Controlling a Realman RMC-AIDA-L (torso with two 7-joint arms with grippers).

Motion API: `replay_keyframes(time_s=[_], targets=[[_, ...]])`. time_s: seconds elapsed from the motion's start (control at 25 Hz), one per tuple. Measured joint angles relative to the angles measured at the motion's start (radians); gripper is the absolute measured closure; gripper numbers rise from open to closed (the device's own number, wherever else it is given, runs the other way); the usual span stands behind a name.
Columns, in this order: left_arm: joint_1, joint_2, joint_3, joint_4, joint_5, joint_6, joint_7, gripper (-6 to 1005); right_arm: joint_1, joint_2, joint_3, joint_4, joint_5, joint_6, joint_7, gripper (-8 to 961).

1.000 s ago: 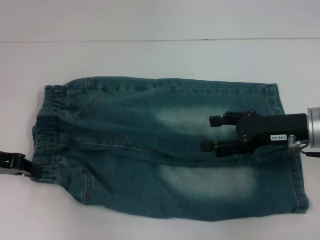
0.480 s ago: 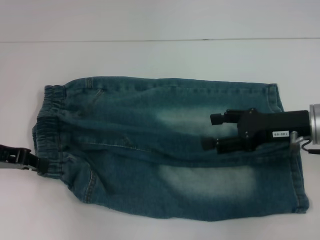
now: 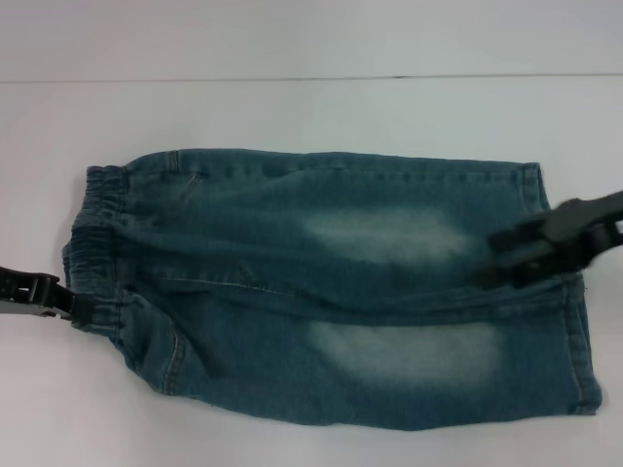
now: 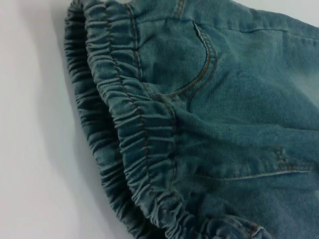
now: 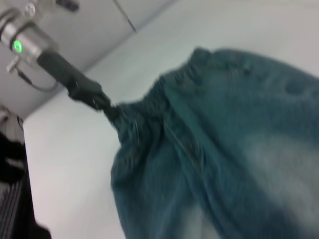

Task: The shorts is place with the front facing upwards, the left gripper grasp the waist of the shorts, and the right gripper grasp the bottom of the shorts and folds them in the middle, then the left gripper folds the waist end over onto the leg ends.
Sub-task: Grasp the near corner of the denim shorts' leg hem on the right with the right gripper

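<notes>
The shorts [image 3: 331,282] lie flat on the white table, unfolded, blue-green denim with pale faded patches. The ruffled waist [image 3: 92,233] is at the left and the leg ends [image 3: 574,331] at the right. My left gripper [image 3: 64,304] is at the near corner of the waist, shut on the band and tugging it. The right wrist view shows the left gripper [image 5: 113,113] pinching that bunched cloth. My right gripper [image 3: 496,259] hovers blurred over the leg end at the right, fingers apart and empty. The left wrist view shows the waist [image 4: 129,149] close up.
The white table [image 3: 292,107] stretches behind and to both sides of the shorts, and its far edge runs across the top of the head view. In the right wrist view, dark robot body parts [image 5: 12,199] stand beyond the table's left side.
My right gripper has drawn back to the right, from the middle of the shorts to over the leg end. The left gripper has crept in and puckered the waist's near corner.
</notes>
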Motion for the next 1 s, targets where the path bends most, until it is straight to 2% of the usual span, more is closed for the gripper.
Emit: replay_keyframes(time_s=[0.12, 0.24, 0.48, 1.0], targets=[[-0.001, 0.0, 0.002, -0.002, 0.001, -0.004, 0.0, 951, 0.002, -0.023, -0.015, -0.053, -0.067, -0.08, 0.033, 14], [-0.001, 0.0, 0.004, -0.009, 0.0, -0.007, 0.0, 952, 0.01, -0.028, -0.018, -0.107, -0.181, -0.147, 0.039, 15], [-0.003, 0.0, 0.004, -0.011, 0.0, -0.001, 0.0, 952, 0.034, -0.015, -0.047, -0.122, -0.369, -0.192, 0.037, 15], [-0.029, 0.001, 0.004, -0.011, 0.006, 0.002, -0.021, 952, 0.047, 0.011, -0.151, -0.096, -0.501, -0.196, 0.051, 33]])
